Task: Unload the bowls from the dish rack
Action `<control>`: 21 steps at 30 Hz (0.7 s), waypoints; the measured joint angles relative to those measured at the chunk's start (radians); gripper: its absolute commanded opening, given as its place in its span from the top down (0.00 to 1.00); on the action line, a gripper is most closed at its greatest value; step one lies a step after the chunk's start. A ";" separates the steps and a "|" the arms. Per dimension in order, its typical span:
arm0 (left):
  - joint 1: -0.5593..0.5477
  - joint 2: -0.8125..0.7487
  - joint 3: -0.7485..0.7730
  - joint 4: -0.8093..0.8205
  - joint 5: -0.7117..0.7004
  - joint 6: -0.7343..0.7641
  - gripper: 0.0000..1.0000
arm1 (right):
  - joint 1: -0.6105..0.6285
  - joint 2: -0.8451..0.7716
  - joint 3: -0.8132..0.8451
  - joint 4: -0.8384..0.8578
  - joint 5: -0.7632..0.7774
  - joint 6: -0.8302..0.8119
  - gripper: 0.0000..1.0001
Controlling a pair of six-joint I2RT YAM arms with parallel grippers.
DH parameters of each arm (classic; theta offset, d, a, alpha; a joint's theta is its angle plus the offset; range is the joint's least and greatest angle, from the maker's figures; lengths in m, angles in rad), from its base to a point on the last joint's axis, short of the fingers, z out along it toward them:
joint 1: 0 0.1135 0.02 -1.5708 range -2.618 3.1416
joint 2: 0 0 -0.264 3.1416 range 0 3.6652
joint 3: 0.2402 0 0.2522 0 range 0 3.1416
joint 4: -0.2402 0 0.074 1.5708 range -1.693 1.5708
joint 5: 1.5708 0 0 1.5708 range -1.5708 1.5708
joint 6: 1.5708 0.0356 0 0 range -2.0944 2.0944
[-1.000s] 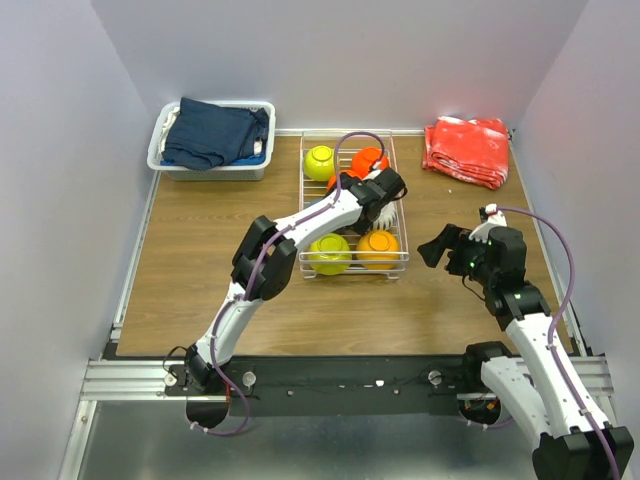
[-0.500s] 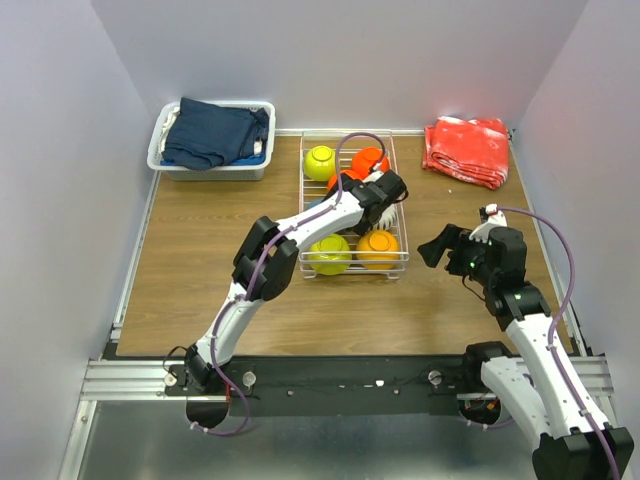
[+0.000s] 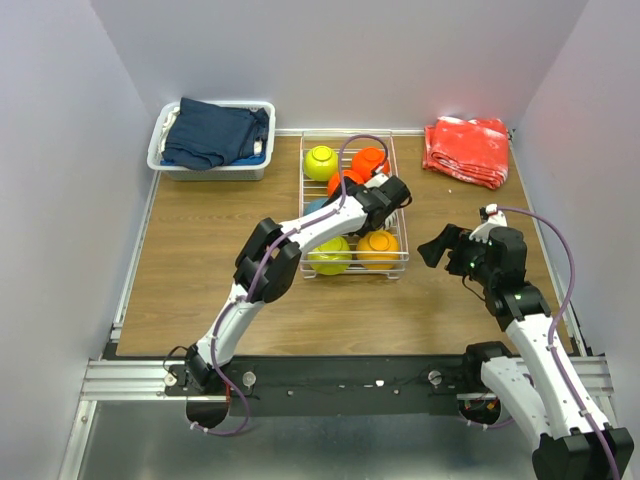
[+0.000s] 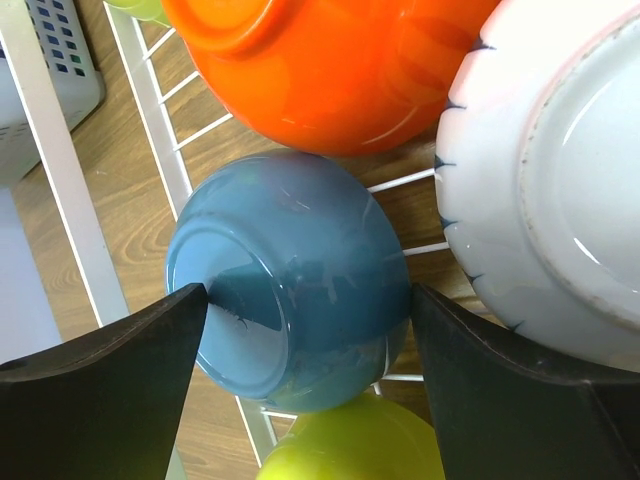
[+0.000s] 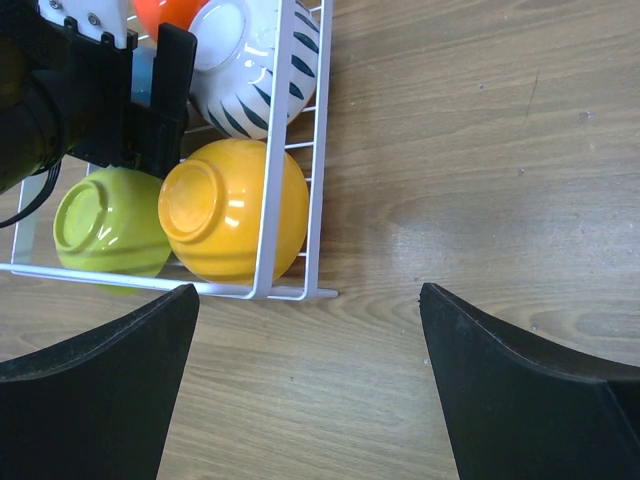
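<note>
While your left gripper (image 4: 308, 292) is open around the blue bowl (image 4: 290, 330) inside the dish rack (image 3: 352, 273), your right gripper (image 5: 308, 300) hangs spread wide, holding nothing, beside the rack's near right corner; only the left wrist view shows that position, which the outstretched left arm (image 3: 300, 228) hides from above

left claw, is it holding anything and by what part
The left claw isn't holding anything yet; it is open around the blue bowl, with its fingers on two opposite sides. The right claw is open and empty.
</note>
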 measured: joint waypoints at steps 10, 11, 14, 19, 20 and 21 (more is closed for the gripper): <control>-0.005 -0.023 -0.019 0.021 -0.016 0.012 0.11 | 0.000 -0.014 0.000 0.000 0.000 0.000 0.00; -0.005 -0.028 -0.019 0.021 -0.021 0.013 0.11 | 0.000 -0.016 0.000 0.000 0.000 0.000 0.00; -0.006 -0.047 -0.019 0.021 -0.034 0.016 0.10 | 0.000 -0.020 0.000 0.000 0.000 0.000 0.00; -0.004 -0.081 -0.019 0.021 -0.070 0.036 0.11 | 0.000 -0.021 0.000 0.000 0.000 0.000 0.00; -0.003 -0.085 -0.019 0.021 -0.074 0.038 0.11 | 0.000 -0.021 0.000 0.000 0.000 0.000 0.00; -0.002 -0.088 -0.019 0.021 -0.082 0.042 0.12 | 0.000 -0.023 0.000 0.000 0.000 0.000 0.00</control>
